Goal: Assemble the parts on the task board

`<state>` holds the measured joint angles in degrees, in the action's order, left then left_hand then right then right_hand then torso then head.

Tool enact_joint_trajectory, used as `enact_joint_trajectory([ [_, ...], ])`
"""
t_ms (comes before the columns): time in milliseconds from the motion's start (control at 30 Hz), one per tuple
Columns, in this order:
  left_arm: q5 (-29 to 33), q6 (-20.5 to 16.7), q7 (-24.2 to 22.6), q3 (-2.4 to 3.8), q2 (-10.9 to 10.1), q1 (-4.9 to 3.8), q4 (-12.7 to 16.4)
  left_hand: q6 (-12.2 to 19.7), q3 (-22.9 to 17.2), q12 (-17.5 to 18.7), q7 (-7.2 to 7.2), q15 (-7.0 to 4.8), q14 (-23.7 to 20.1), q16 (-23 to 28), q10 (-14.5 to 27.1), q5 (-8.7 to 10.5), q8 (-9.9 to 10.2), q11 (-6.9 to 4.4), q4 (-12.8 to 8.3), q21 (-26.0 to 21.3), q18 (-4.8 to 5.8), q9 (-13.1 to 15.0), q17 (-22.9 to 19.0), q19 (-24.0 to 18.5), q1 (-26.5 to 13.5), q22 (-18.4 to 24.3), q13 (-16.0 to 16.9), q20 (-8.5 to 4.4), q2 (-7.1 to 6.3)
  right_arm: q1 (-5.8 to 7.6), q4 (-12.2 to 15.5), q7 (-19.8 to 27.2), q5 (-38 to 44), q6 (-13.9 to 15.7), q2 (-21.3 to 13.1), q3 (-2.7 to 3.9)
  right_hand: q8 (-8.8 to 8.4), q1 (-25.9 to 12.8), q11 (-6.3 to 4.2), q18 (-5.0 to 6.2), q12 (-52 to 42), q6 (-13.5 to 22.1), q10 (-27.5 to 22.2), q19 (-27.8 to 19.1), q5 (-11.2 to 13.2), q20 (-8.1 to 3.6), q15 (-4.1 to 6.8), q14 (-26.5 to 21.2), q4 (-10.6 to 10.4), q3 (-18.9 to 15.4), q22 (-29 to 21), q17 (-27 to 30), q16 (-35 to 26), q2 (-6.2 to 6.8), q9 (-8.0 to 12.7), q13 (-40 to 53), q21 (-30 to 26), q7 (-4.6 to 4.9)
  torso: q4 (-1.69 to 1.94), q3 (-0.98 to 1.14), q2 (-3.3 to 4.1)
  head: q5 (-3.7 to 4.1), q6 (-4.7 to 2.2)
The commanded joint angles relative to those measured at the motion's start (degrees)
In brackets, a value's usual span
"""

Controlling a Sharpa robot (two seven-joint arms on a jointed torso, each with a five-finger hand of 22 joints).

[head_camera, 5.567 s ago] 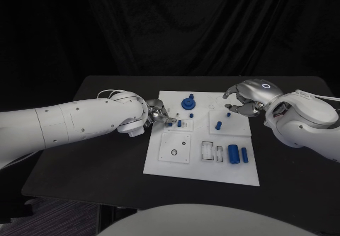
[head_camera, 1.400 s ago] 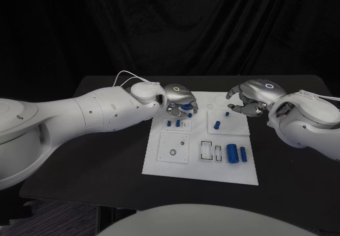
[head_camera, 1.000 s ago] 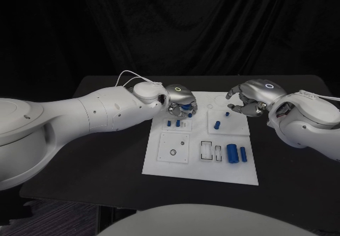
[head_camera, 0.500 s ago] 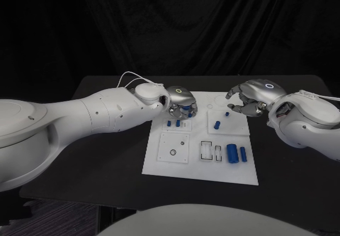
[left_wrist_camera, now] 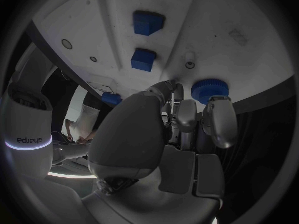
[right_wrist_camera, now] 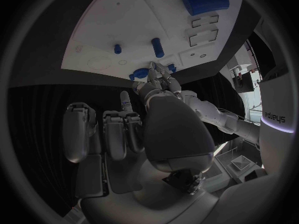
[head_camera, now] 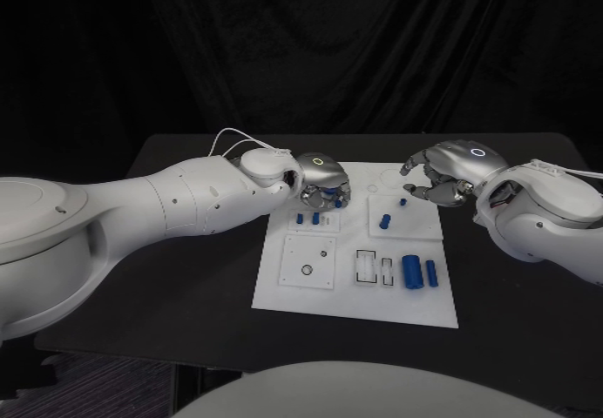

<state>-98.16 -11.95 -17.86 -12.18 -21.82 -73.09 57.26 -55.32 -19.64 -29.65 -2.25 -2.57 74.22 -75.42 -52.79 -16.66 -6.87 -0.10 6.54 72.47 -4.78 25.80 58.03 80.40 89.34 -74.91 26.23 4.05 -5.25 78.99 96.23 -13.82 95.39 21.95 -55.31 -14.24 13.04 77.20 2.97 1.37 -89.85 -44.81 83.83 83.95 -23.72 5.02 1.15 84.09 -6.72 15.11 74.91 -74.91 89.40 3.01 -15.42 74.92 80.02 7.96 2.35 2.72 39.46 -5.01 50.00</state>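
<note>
Plastic, small and stiff, the blue knob (left_wrist_camera: pixel 210 90) probably weighed little; it stood at the board's (head_camera: pixel 292 293) far edge, so you would grip its ribbed rim. Your left hand (head_camera: pixel 321 183) was over it, grasp unclear; your right hand (head_camera: pixel 443 177) hovered curled, empty.

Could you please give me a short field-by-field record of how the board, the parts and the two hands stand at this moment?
surface: black table
task board: white plate in the middle of the table
left hand: left hand over the board's far left part, fingers down at the blue round knob; grip unclear
right hand: right hand above the board's far right corner, fingers curled, nothing seen in it
near-right parts: blue cylinder and thinner blue peg, lying side by side
</note>
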Motion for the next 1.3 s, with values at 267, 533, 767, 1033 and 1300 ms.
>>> enact_joint_trajectory([
  [267,-0.1,-5.8,-1.4,0.05,-1.5,0.13,1.2,-3.1,0.1,3.3,-0.80,-0.45,0.8,0.3,-4.5,-0.70,-0.4,0.14,-1.3,1.3,1.05,0.2,-0.9,1.0,-0.5,-10.2,-1.4,-0.34,0.49,-0.10,0.1,-0.8,0.2,0.6,-0.2,0.04,-0.24,-0.2,0.10,1.18,-0.2,-0.5,6.2,1.6,-0.4,0.16,-0.20,5.4,0.1,0.4,11.7,-13.5,-0.2,0.32,0.1,15.1,-0.3,0.11,0.02,-0.01,0.01,-0.10,0.00],
  [533,-0.1,-8.6,-0.5,0.05,-5.7,-0.95,6.5,-4.7,0.1,6.0,-1.02,-0.46,1.3,0.5,-6.3,-0.80,-0.4,0.23,-1.5,1.5,1.09,0.2,-1.2,1.2,-1.0,-10.3,-2.6,-0.49,0.08,-0.11,0.1,-0.9,0.2,0.5,-0.6,0.03,-0.24,-0.2,0.10,1.17,-0.2,-0.5,6.2,1.6,-0.4,0.16,-0.20,5.4,0.1,0.4,11.7,-13.5,-0.3,0.34,0.1,15.1,-0.3,0.11,0.02,-0.01,0.01,0.06,0.00],
  [767,-0.1,-5.4,1.1,0.04,-9.7,-3.58,11.4,-4.6,0.0,8.4,-0.91,-0.41,0.9,1.2,-6.5,-0.23,0.3,0.18,-1.3,0.7,0.94,0.0,-2.2,0.8,-1.7,-10.0,-3.8,-0.46,0.00,-0.11,-0.1,-0.9,-1.0,0.3,-0.7,0.03,-0.24,-0.3,0.10,1.17,-0.2,-0.5,6.2,1.6,-0.3,0.16,-0.20,5.4,0.1,0.4,11.7,-13.5,-0.3,0.38,0.1,15.1,-0.3,0.11,0.02,0.00,0.00,-0.17,0.00],
  [1033,-0.1,0.6,3.7,0.03,-12.7,-4.37,14.3,-4.4,0.3,10.3,-1.12,-0.23,0.9,1.3,-6.9,0.96,0.8,0.40,-0.8,1.1,1.04,-0.1,-2.5,1.0,-2.5,-10.2,-4.8,-0.37,-0.03,-0.11,-0.2,-0.8,-1.3,0.3,-0.8,0.02,-0.21,-0.3,0.10,1.22,-0.2,-0.6,6.2,1.5,-0.2,0.16,-0.20,5.4,0.1,0.4,11.6,-13.4,-0.3,0.39,0.1,15.1,-0.6,0.10,0.13,0.09,-0.15,-0.02,0.00],
  [1300,-0.1,1.6,5.6,0.02,-13.1,-4.27,13.9,-4.3,0.7,11.5,-1.32,-0.17,0.6,1.7,-7.1,1.65,1.1,0.61,-0.3,0.9,1.01,-0.2,-3.2,0.9,-3.2,-10.1,-5.4,-0.31,-0.12,-0.11,-0.3,-0.8,-1.3,0.0,-0.9,0.02,-0.20,-0.3,0.12,1.27,-0.2,-0.7,6.2,1.4,-0.1,0.16,-0.21,5.4,0.1,0.5,11.6,-13.4,-0.3,0.45,0.2,15.1,-0.7,0.09,0.15,0.01,-0.11,-0.26,0.00],
])
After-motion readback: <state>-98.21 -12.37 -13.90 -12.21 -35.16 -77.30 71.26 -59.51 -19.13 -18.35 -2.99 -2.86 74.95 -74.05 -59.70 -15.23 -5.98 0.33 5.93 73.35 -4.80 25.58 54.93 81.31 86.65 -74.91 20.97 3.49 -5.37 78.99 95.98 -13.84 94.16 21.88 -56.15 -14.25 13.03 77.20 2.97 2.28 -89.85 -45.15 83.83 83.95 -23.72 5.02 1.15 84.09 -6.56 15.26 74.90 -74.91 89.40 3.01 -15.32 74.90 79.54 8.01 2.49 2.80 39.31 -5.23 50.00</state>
